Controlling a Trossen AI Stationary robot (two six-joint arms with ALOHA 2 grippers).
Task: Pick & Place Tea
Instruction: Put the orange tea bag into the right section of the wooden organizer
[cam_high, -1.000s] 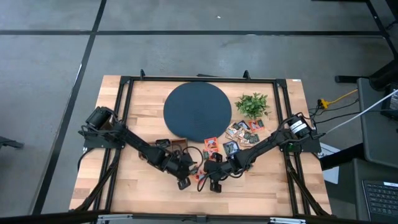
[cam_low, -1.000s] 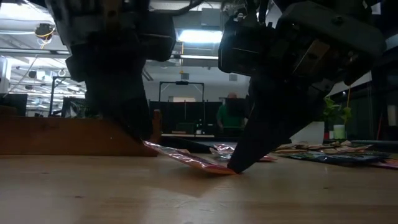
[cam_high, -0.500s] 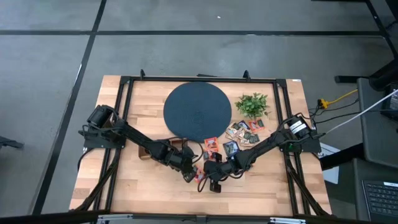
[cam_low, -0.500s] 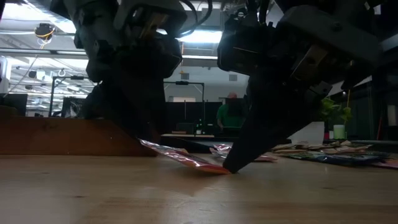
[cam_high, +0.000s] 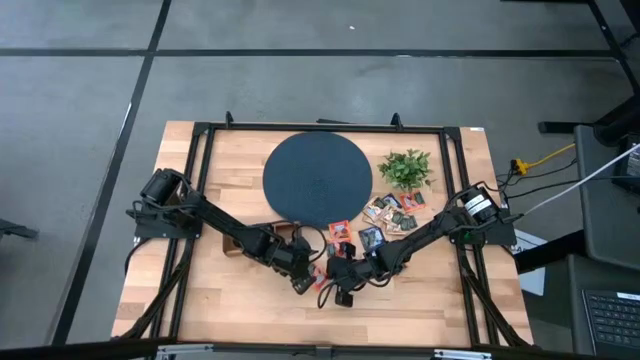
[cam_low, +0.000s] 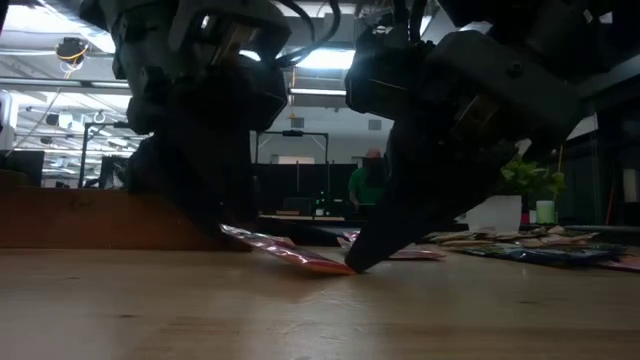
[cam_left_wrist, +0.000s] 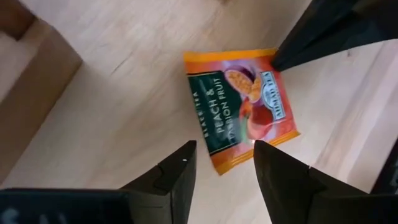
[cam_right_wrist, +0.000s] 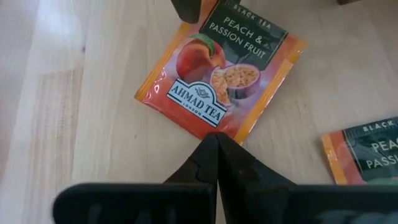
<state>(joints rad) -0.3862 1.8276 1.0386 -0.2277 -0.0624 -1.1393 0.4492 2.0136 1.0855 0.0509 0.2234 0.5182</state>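
An orange-red tea sachet (cam_left_wrist: 239, 106), printed with peach and passion fruit, lies on the wooden table (cam_high: 240, 300) between my two grippers. Its edge toward my left gripper (cam_low: 232, 233) stands raised; the opposite edge is down on the wood. My left gripper (cam_left_wrist: 224, 165) is open, its fingers on either side of that raised edge; whether they touch it, I cannot tell. My right gripper (cam_right_wrist: 214, 142) is shut, its tip on the sachet's low edge. More sachets (cam_high: 395, 213) lie near the round dark disc (cam_high: 317, 180). My right gripper presses its shut fingertips (cam_low: 352, 262) down on the sachet's edge (cam_right_wrist: 211, 129) nearest it, slanting down from the table's right. That edge lies on the wood, and the sachet tilts up from it toward my left gripper.
A second orange sachet (cam_right_wrist: 367, 155) lies close beside my right gripper. A low brown wooden block (cam_low: 110, 220) sits just behind my left gripper. A small green plant (cam_high: 405, 167) stands at the far right, next to the disc.
My left gripper has moved a little toward the table's right edge, closer to the sachet, and rolled about its own axis. My right gripper's tip has crept toward the left gripper, and the sachet's low edge has slid along the wood with it.
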